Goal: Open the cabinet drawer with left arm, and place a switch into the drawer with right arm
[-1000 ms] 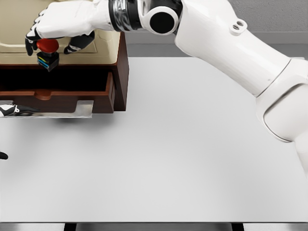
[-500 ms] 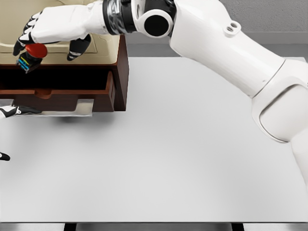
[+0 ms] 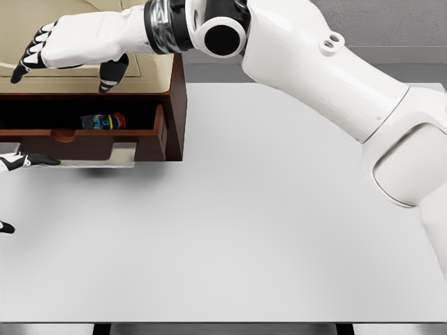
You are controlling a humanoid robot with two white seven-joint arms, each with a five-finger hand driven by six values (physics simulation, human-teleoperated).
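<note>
Head view: a white tabletop fills the near ground, its front edge over a dark strip at the bottom. At the far left edge, black-tipped fingertips of the left hand show beside the drawer's pale handle; their grip cannot be told. Farther back, the brown cabinet stands at the table's left rear, its drawer pulled out, the switch lying on its side inside. Above, the right hand hovers with fingers spread, empty. A grey wall closes the room behind.
</note>
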